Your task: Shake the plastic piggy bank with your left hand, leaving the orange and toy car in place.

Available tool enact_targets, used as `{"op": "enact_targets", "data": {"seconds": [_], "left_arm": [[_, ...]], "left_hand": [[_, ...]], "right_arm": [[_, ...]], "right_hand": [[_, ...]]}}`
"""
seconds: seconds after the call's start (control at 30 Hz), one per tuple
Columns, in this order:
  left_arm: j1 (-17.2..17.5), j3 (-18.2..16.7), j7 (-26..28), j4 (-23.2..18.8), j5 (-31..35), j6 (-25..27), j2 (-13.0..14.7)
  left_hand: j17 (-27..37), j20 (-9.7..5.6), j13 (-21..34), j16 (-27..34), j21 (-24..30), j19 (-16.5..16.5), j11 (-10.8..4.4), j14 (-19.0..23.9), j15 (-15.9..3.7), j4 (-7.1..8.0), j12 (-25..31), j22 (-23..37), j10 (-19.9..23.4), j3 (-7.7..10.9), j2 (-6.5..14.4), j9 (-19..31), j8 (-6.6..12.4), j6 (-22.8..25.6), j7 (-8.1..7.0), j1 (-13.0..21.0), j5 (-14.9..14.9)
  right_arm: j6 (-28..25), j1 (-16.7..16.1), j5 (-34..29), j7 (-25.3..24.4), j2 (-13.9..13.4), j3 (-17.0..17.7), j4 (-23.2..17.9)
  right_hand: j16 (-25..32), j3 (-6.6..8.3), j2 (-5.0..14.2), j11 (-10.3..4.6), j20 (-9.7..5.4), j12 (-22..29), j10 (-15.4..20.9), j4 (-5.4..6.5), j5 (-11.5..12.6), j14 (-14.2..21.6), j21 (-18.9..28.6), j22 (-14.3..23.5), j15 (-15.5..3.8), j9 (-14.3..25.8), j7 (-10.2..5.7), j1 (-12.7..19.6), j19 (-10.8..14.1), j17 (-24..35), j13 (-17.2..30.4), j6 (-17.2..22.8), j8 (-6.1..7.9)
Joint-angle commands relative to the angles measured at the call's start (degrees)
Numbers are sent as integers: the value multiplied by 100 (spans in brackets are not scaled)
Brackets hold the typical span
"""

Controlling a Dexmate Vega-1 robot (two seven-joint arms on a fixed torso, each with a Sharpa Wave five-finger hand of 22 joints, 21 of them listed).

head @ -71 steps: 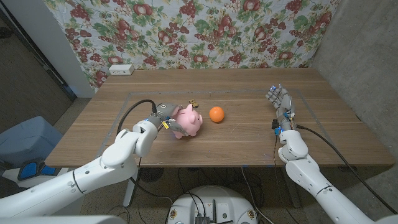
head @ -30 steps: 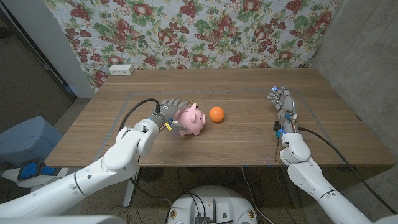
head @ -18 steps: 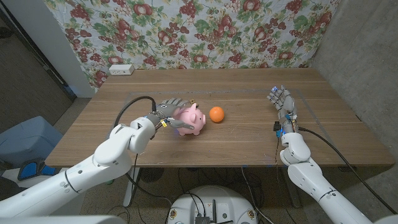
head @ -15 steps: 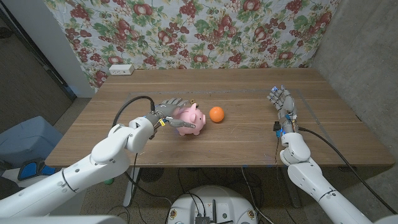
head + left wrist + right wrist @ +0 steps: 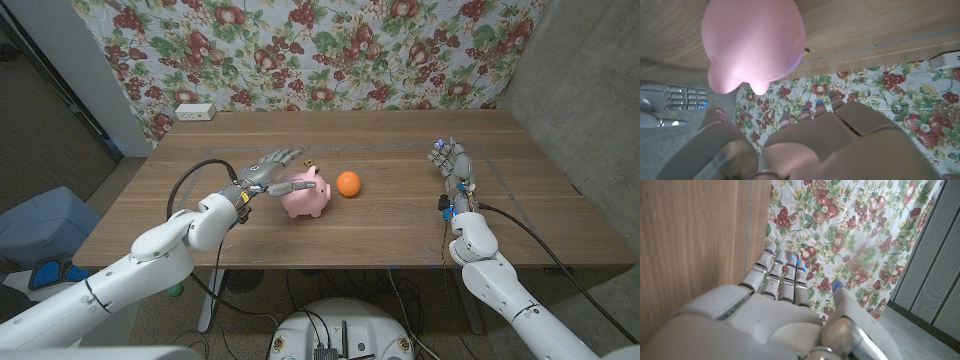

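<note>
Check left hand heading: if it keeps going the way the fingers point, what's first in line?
Probably the flowered cloth. The left hand is open, fingers aimed past the pig toward the cloth.

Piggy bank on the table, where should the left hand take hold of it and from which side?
Probably around the round body of the piggy bank, coming from the robot's left, where the open left hand already hovers. It stands upright, snout toward the orange, so that side is free and the body is the widest part to wrap.
</note>
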Motion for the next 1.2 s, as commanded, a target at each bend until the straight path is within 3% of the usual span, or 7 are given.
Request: {"op": "enact_targets", "data": {"seconds": [0.03,0.4,0.57,0.6,0.77,1.0,1.2], "left_arm": [[93,-279,1213,1014,-1298,-1957,-491],[-254,-145,1128,1942,-2252,-3445,-1055],[-404,-82,797,2329,-2893,-3961,-1283],[-434,-65,699,2404,-3047,-4060,-1323],[-559,-6,375,2703,-3523,-4350,-1513],[-722,82,-160,3095,-4426,-4662,-1831],[-845,150,-582,3342,-5083,-4665,-2031]], "left_hand": [[-8,5,-6,57,37,-638,-134,-1031,-136,-25,82,4,-1326,68,64,-1,71,-816,-85,-89,2],[-36,-317,-36,77,100,19,-280,-432,-419,-36,70,-15,-794,164,315,-25,115,-77,-75,-335,25],[-50,-751,-48,48,118,436,-394,-94,-622,-44,70,-25,-375,234,462,-36,84,311,160,-485,52],[-54,-929,-53,14,113,585,-420,-12,-754,5,59,-28,-212,313,639,-42,51,452,250,-559,76],[-53,-1157,-65,-42,59,851,-571,201,-917,292,-3,-32,105,624,1086,-53,-87,731,523,-769,171],[-72,-1499,-68,-115,-30,1168,-529,396,-932,782,-124,-52,303,1489,1240,-52,-255,901,846,-767,400],[-77,-1560,-66,-141,-83,1235,-478,416,-913,884,-167,-58,305,1898,1249,-51,-294,907,939,-672,466]], "right_arm": [[-42,-6,28,22,-35,-14,-21],[-137,8,-16,26,-102,-41,-70],[-89,-6,-1,103,-138,-35,-69],[-72,-6,4,144,-154,-38,-60],[-81,-3,-43,233,-249,-52,-77],[-30,88,-11,516,-357,-92,-9],[-11,129,28,665,-417,-108,13]], "right_hand": [[-14,-12,-54,53,43,-7,8,38,-7,2,39,18,22,24,19,-29,-5,6,17,34,-18],[-35,-39,-80,64,57,-13,-2,55,-21,-28,39,18,34,24,37,-74,-3,-1,13,40,-17],[-61,-59,-111,83,66,-40,-64,53,-27,-72,32,16,21,23,42,-96,-15,-10,6,35,-19],[-68,-66,-124,81,67,-50,-87,49,-29,-81,30,15,26,22,38,-103,-19,-14,4,30,-22],[-136,-102,-191,47,47,-96,-202,23,-35,-195,5,11,15,19,9,-135,-73,-43,-13,-9,-38],[-300,-169,-289,6,-172,-143,-346,-26,-45,-491,-37,0,-82,9,-45,-201,-169,-113,-60,-56,-57],[-390,-195,-337,-52,-342,-171,-452,-85,-45,-635,-56,-13,-174,-2,28,-208,-203,-180,-102,-141,-83]]}}
